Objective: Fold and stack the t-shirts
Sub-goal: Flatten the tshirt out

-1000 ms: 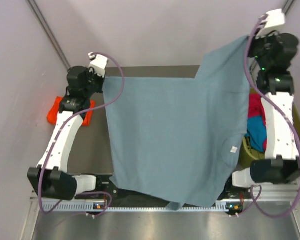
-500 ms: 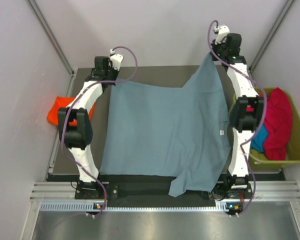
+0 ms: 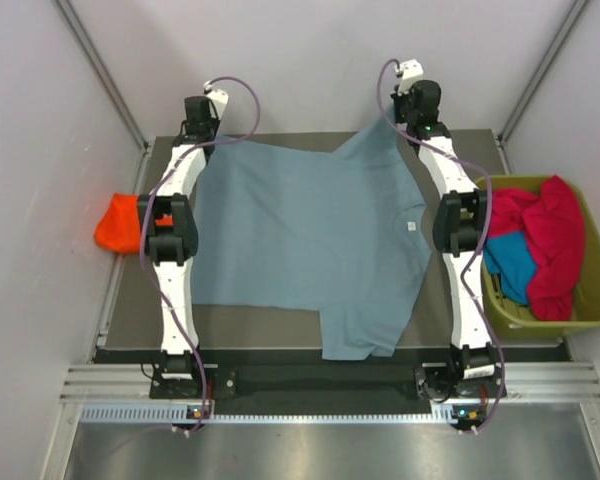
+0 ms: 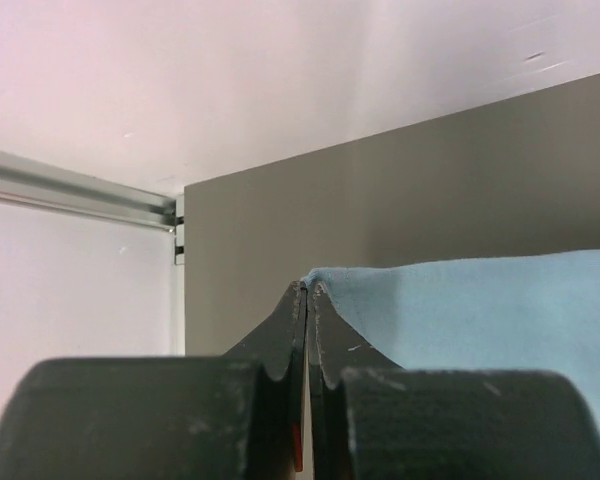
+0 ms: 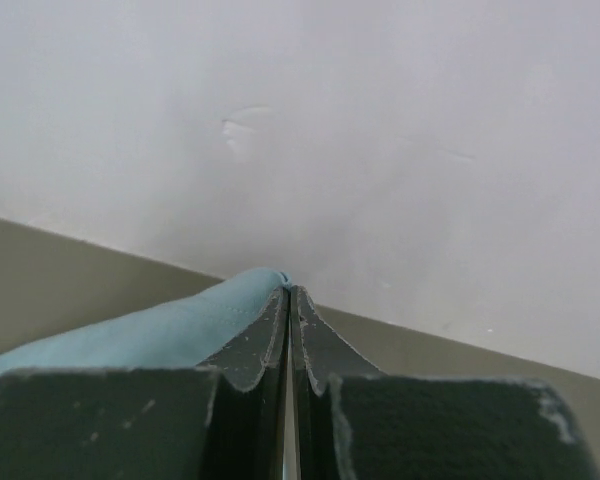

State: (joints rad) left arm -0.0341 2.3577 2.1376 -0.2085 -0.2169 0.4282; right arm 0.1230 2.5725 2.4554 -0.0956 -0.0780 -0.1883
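Pinching the far left corner of the grey-blue t-shirt, my left gripper has its jaws pressed fully together, with the cloth's edge caught right at the tips. That hand sits at the far left of the table, close to the back wall. Left of my left arm, the orange-red t-shirt lies bunched just beside the table's left edge, apart from the grey-blue one. A bare strip of table runs between my left arm and that edge.

The grey-blue shirt lies spread mostly flat over the middle of the table. One flap reaches toward the near edge, and a narrow band of bare table lies along the near side. Behind the shirt's far edge, between my two hands, a dark strip of table shows.

My right gripper is likewise clamped tight, holding a fold of the same shirt at its far right corner, right by the back wall. On the table's right side stands the olive-green bin, holding the crimson-pink t-shirt and the teal t-shirt in a heap. My right arm runs between the spread shirt and the bin.
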